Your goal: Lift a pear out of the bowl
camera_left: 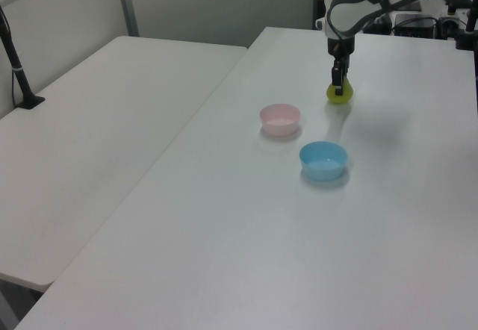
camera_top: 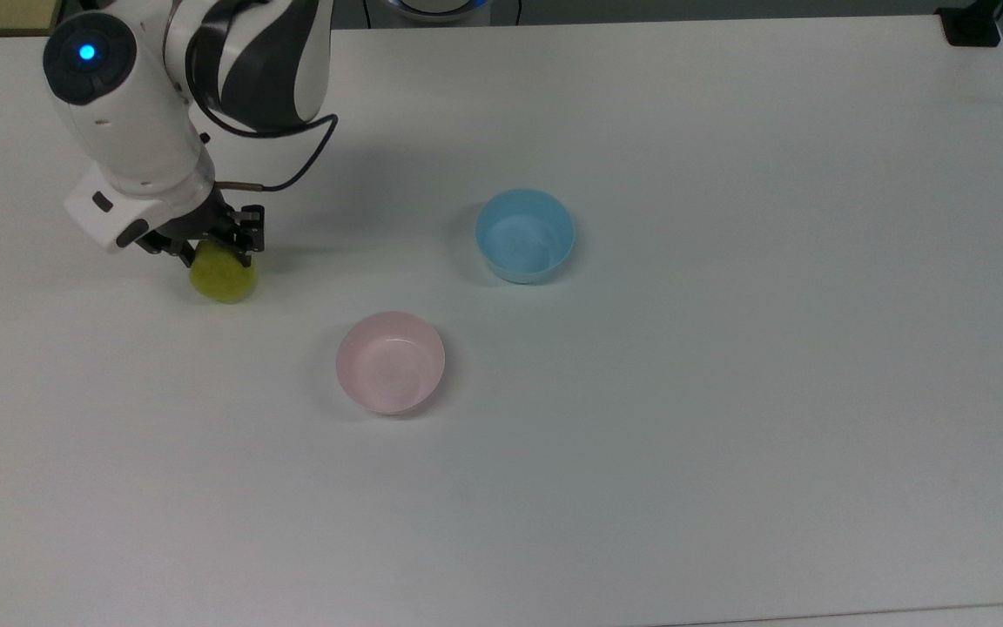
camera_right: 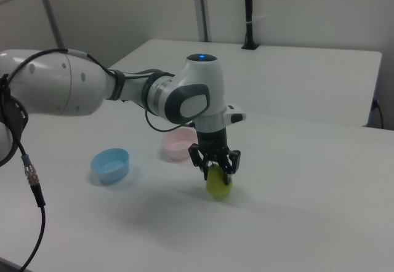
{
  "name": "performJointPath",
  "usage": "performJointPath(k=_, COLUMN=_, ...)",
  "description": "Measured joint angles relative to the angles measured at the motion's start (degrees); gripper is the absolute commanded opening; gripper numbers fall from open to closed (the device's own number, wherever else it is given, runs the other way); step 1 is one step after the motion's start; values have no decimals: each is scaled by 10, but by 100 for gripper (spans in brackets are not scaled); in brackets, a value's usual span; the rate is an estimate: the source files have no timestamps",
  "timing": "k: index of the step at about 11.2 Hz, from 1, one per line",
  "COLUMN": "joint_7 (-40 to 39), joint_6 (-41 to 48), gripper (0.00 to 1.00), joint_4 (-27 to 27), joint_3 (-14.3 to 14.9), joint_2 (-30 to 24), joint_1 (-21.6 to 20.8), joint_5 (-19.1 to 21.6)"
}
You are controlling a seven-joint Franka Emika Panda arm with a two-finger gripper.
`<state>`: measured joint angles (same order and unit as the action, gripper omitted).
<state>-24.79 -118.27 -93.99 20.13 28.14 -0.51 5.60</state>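
Holding the pear point(camera_top: 223, 277) clamped between its fingers point(camera_right: 227, 161), your gripper point(camera_top: 210, 245) hangs just above the table point(camera_top: 728, 435), well apart from the empty pink bowl point(camera_top: 390, 362) and blue bowl point(camera_top: 525, 235); risk: rolling if released; the right view shows the grip plainest.
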Motion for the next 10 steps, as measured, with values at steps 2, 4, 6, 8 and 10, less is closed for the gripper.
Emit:
performJointPath(k=2, joint_7=0, joint_6=0, gripper=100, joint_4=0, joint_3=0, joint_2=0, joint_1=0, joint_5=0)
performJointPath(k=4, joint_7=0, joint_6=0, gripper=100, joint_4=2, joint_3=0, joint_2=-6, joint_1=-1, joint_5=0)
performJointPath(k=6, joint_7=13, joint_6=40, gripper=100, joint_4=11, joint_3=0, joint_2=-42, joint_1=-3, joint_5=0)
performJointPath(k=8, joint_7=50, joint_6=115, gripper=100, joint_4=25, joint_3=-1, joint_2=-113, joint_1=-12, joint_5=0)
performJointPath(k=10, joint_7=89, joint_6=197, gripper=100, joint_4=26, joint_3=-2, joint_2=-193, joint_1=-44, joint_5=-11)
